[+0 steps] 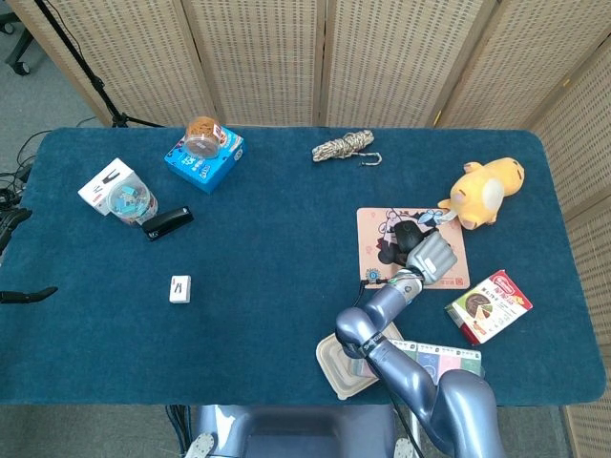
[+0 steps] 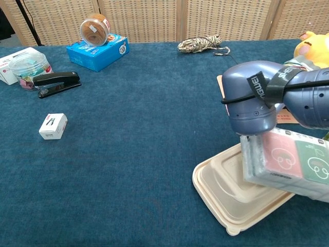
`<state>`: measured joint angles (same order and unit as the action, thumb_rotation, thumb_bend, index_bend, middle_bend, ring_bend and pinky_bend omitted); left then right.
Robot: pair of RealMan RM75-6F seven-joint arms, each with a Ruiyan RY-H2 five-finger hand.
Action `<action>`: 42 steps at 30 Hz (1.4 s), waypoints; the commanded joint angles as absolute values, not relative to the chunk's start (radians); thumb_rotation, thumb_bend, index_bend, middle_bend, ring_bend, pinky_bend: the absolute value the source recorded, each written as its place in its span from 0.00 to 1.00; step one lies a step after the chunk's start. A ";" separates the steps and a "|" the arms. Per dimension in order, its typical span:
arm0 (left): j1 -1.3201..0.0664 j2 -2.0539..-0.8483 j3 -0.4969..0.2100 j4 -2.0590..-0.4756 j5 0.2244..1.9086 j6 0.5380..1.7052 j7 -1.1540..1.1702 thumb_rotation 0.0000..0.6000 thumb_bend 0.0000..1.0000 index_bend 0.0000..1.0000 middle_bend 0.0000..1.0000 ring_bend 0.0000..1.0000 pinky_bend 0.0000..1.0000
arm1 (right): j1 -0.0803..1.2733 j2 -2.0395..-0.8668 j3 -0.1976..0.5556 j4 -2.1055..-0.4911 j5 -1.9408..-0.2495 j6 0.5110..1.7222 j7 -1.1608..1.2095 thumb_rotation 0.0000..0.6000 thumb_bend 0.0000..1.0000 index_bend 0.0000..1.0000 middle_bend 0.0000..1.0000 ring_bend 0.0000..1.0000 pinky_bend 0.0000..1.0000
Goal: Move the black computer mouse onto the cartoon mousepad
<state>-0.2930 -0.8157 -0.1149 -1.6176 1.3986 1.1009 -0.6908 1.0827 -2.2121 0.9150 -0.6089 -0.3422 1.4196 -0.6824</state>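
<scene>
The black computer mouse (image 1: pixel 409 234) already lies on the cartoon mousepad (image 1: pixel 374 225), so placement looks done. The right hand (image 1: pixel 431 257) sits just beside it (whether its fingers grip the mouse, I cannot tell).

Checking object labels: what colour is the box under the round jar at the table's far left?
Blue box, clearest in the chest view.

— What does the right arm (image 1: pixel 382 320) look like?
— Glossy blue-grey metal, built from rounded segments with bulbous joints.

— And close up?
— In the chest view, the big joint (image 2: pixel 250 105) is a smooth dome with a black band around it carrying white lettering, too skewed to read in full.

— The right hand (image 1: pixel 430 256)?
— Paler, silvery grey, blocky, with ridged fingers.

— Anything at the wrist?
— A narrow ring with small coloured marks, too small to make out.
</scene>
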 commanded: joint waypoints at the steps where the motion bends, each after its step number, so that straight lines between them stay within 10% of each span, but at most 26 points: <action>1: -0.295 -0.815 -0.114 -1.617 1.399 1.098 -0.692 1.00 0.00 0.00 0.00 0.00 0.00 | 1.084 -2.217 0.918 -0.607 -0.343 1.410 -0.688 1.00 0.67 0.45 0.42 0.34 0.37; 14: -0.295 -0.813 -0.113 -1.609 1.392 1.099 -0.711 1.00 0.00 0.00 0.00 0.00 0.00 | 1.089 -2.234 0.919 -0.597 -0.358 1.404 -0.707 1.00 0.67 0.21 0.09 0.03 0.19; 42: -0.293 -0.811 -0.107 -1.618 1.389 1.105 -0.693 1.00 0.00 0.00 0.00 0.00 0.00 | 1.051 -2.109 0.883 -1.060 -0.452 1.513 -0.780 1.00 0.67 0.16 0.03 0.00 0.03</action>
<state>-0.2933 -0.8102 -0.1077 -1.6161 1.3893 1.1036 -0.6967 1.0572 -2.1381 0.8966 -1.0056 -0.4280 1.5037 -0.7719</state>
